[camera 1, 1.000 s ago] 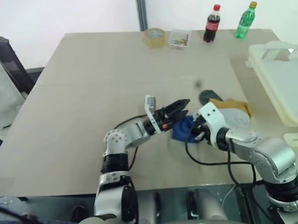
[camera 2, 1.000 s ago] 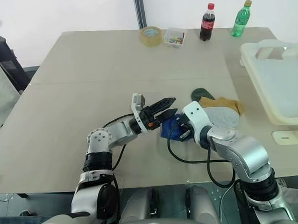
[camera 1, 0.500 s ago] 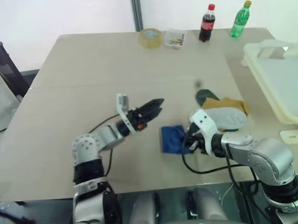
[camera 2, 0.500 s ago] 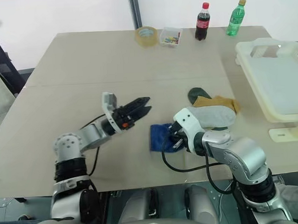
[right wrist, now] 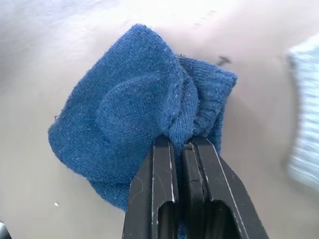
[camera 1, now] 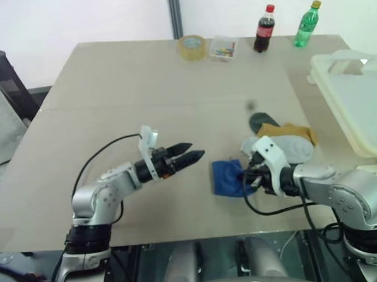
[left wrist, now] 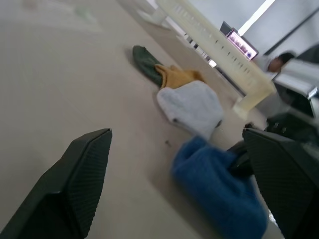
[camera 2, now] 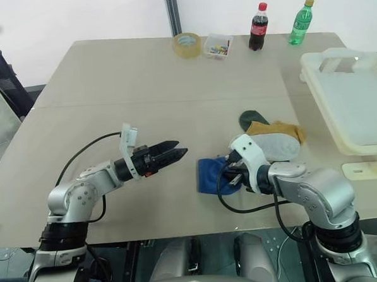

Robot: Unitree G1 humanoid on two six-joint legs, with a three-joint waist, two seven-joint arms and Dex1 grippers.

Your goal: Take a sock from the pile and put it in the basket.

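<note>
Pinching sock at bunched fold, right gripper clamped; soft, light, droops. Left gripper spread, empty.

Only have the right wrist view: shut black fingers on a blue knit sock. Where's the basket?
Observer: The cream-white plastic basket sits at the table's right edge, beyond the right gripper.
Operator: Left gripper in the way?
Observer: No. The left gripper hangs open, left of the royal-blue knit sock, apart from it.
Operator: Other socks caught?
Observer: The grey-white sock lies beside the blue one on the table, not pinched.
</note>
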